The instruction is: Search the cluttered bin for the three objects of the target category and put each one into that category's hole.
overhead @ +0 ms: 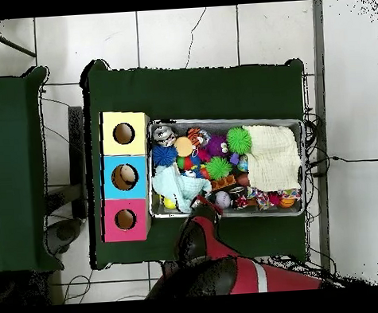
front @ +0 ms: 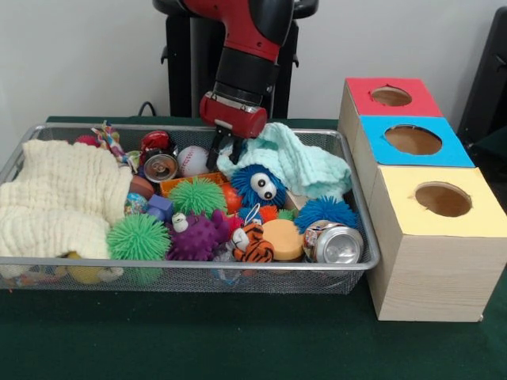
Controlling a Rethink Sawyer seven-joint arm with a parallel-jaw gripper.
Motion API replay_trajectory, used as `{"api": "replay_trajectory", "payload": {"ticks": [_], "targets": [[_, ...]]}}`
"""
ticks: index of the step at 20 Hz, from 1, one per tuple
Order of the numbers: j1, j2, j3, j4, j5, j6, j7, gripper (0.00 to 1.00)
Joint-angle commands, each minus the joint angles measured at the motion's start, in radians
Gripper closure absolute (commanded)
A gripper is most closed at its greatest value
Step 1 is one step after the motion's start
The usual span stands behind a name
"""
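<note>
So the bin sits on the green table, long side running across the front view, and it's packed. The arm comes down from the top and the gripper hangs low over the far edge of the bin, right at the mint-green cloth bunched in the far right corner. Dark fingers poke down beside the cloth's edge, and they're spread, not pinched together — there's a gap between them in the front view.

Stuff in the bin: a cream cloth covering the left end, a baseball just left of the gripper, a fuzzy blue ball with googly eyes right below it, two green spiky balls, a purple spiky one, a little tiger toy, an orange disc and a can at the near right corner.

Just beside the bin's right end stand three wooden boxes in a row — red top, blue top, yellow top — each with a round hole
</note>
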Motion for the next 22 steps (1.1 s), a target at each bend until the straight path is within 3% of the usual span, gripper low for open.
{"api": "replay_trajectory", "payload": {"ticks": [1, 6, 12, 22], "targets": [[0.013, 0.09, -0.01, 0.06, 0.086, 0.356, 0.117, 0.0], [0.036, 0.039, -0.053, 0.074, 0.036, 0.399, 0.06, 0.0], [0.028, -0.082, -0.088, 0.089, -0.028, 0.603, -0.004, 0.0], [0.028, -0.16, -0.116, 0.042, -0.089, 0.794, 0.003, 0.0]]}}
